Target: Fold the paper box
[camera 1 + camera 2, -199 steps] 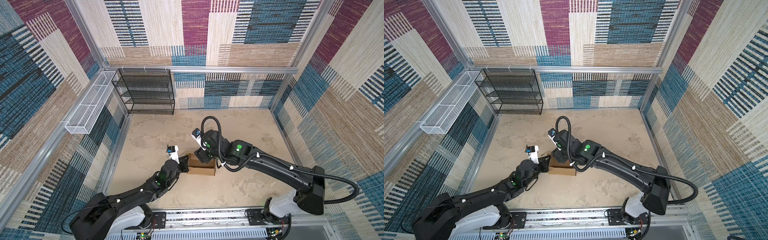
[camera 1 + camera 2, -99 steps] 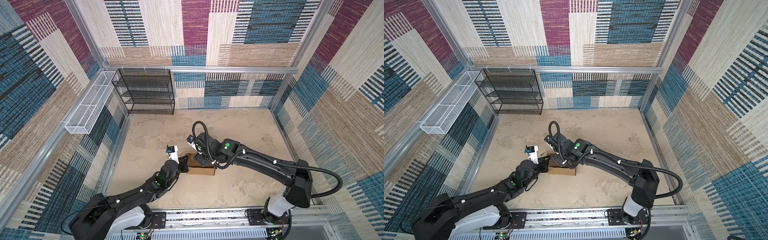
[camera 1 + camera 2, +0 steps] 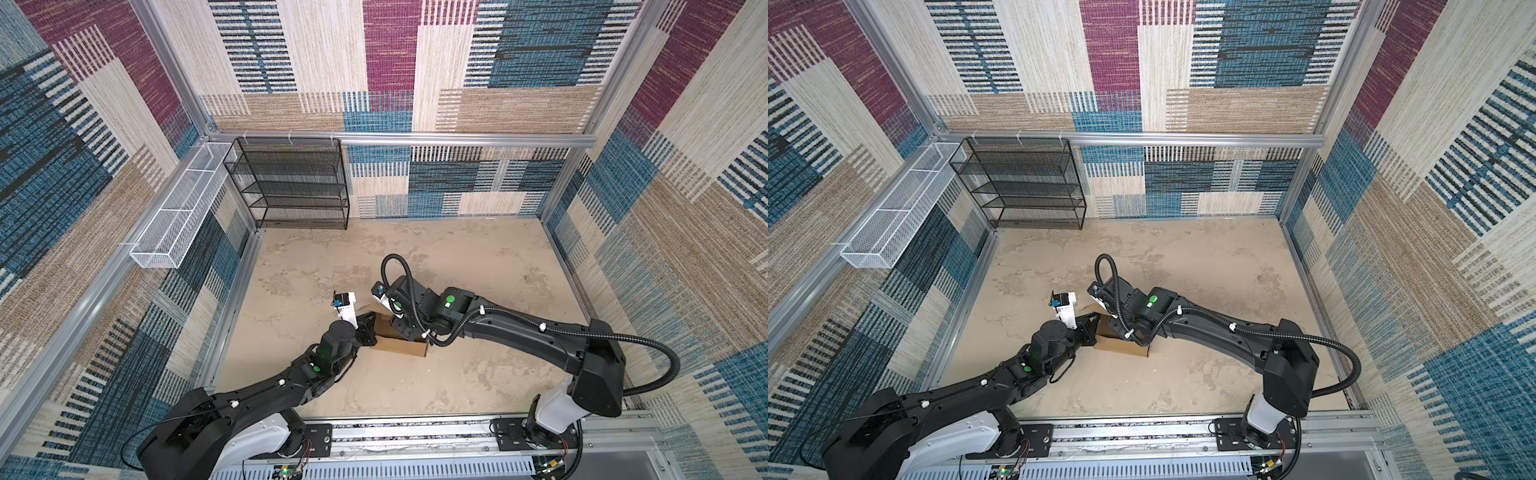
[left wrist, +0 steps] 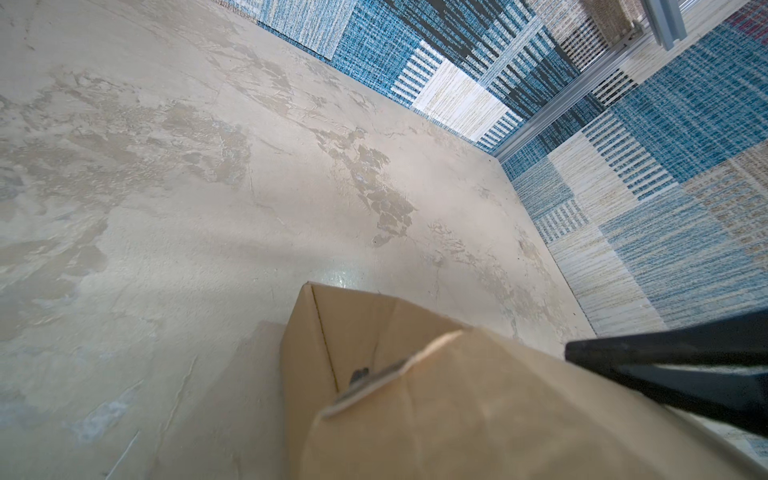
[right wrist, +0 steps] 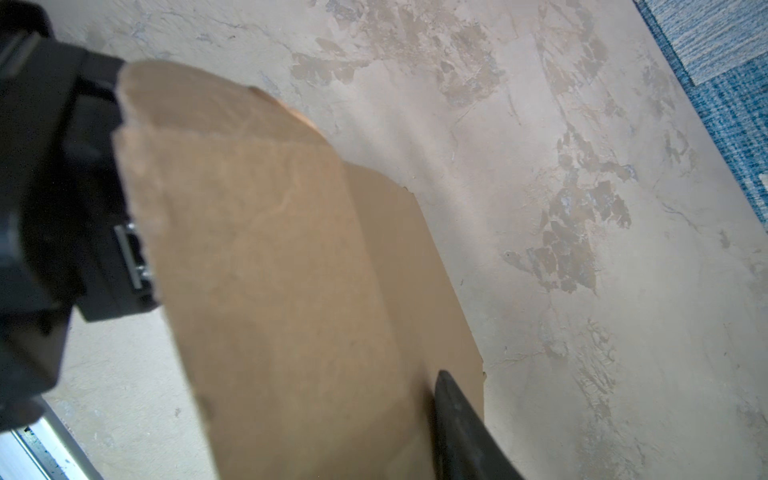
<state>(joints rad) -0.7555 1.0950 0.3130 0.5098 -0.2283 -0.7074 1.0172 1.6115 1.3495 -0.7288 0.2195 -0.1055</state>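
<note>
Brown cardboard, plain on every face you see: your box (image 3: 401,345) sits just six o'clock of the middle of the table (image 3: 478,266), flaps partly raised. Your left gripper (image 3: 367,332) is clamped on its nine o'clock end. Your right gripper (image 3: 402,326) is at its twelve o'clock side, one finger (image 5: 457,432) against a panel; whether it grips, you cannot tell.

paper box (image 3: 401,348) centre | left claw (image 3: 369,332) at its left end | right claw (image 3: 405,327) seemingly above it
</note>
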